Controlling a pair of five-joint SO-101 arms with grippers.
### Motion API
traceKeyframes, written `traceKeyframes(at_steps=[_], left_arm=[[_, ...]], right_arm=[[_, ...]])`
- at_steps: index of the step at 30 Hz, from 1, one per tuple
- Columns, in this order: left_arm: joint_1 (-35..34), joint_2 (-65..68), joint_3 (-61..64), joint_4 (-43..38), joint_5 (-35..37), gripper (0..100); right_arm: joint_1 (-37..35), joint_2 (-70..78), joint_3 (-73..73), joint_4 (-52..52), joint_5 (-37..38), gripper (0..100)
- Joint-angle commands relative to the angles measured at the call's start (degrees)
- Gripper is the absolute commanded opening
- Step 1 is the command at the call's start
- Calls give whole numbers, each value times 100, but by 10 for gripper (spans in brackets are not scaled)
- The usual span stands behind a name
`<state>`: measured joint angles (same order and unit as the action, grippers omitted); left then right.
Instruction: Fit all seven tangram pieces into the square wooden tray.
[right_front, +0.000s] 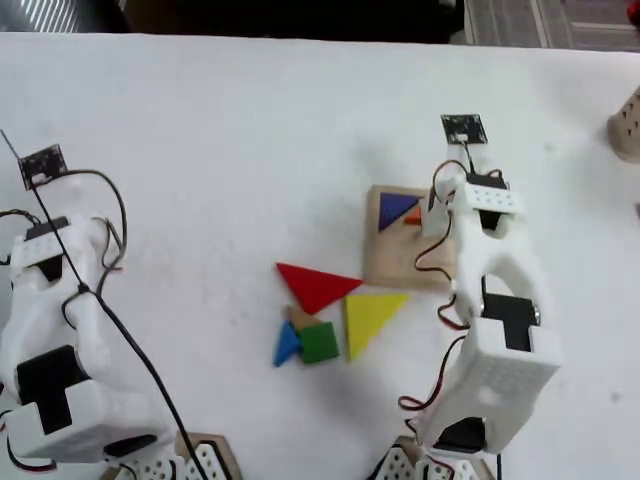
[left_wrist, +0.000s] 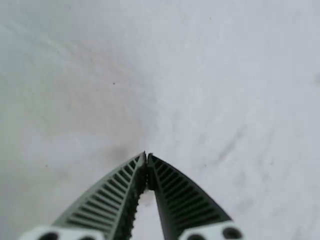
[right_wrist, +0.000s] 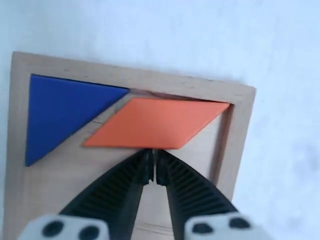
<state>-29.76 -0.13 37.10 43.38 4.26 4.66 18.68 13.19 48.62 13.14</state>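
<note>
The square wooden tray (right_front: 385, 262) lies right of the table's middle. In it a large blue triangle (right_wrist: 60, 112) fills one corner, and an orange parallelogram (right_wrist: 157, 122) lies beside it along the rim (right_wrist: 240, 130). My right gripper (right_wrist: 152, 161) is shut, empty, its tips at the parallelogram's near edge. Loose on the table left of the tray lie a red triangle (right_front: 315, 285), a yellow triangle (right_front: 368, 315), a green square (right_front: 319, 343), a small blue triangle (right_front: 287, 345) and a tan piece (right_front: 300, 318). My left gripper (left_wrist: 146, 162) is shut over bare table.
The right arm (right_front: 490, 300) stands along the tray's right side. The left arm (right_front: 50, 330) is at the far left, with its cables. A tan perforated object (right_front: 628, 125) sits at the right edge. The table is white.
</note>
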Motion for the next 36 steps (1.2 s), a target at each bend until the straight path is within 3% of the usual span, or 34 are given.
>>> traceKeyframes(at_steps=[1, 16, 25, 36], left_arm=[[-13, -13, -211, 53, -62, 24], [-13, -13, -211, 132, -62, 24], [-13, -13, -211, 123, -62, 24], [-13, -13, -211, 123, -62, 24]], right_arm=[[-31, -119, -264, 145, -26, 17], [-418, -127, -264, -233, -26, 17], [-374, -347, -237, 620, -26, 17], [92, -576, 132, 549, -387, 17]])
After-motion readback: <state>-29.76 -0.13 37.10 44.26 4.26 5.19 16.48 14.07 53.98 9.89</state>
